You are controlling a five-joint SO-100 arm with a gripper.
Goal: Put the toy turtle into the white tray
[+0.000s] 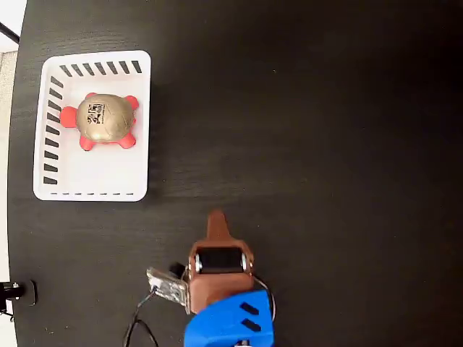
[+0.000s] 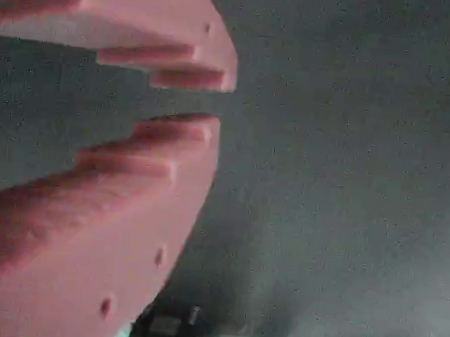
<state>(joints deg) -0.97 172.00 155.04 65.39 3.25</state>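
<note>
The toy turtle (image 1: 105, 119) lies inside the white tray (image 1: 94, 181) at the upper left of the fixed view, in the tray's far half, its beige shell with the black code mark facing up and its red-pink head pointing left. My gripper (image 1: 216, 217) sits far from it, low in the middle of the black table, pointing up the picture. In the wrist view its two pink fingers (image 2: 172, 144) nearly meet at the tips, with the gripper (image 2: 220, 103) shut on nothing over dark table.
The black table (image 1: 325, 144) spreads wide to the right of the tray. A small circuit board (image 1: 168, 286) with a cable hangs off the arm's left side. A black clamp (image 1: 16, 292) sits at the table's left edge.
</note>
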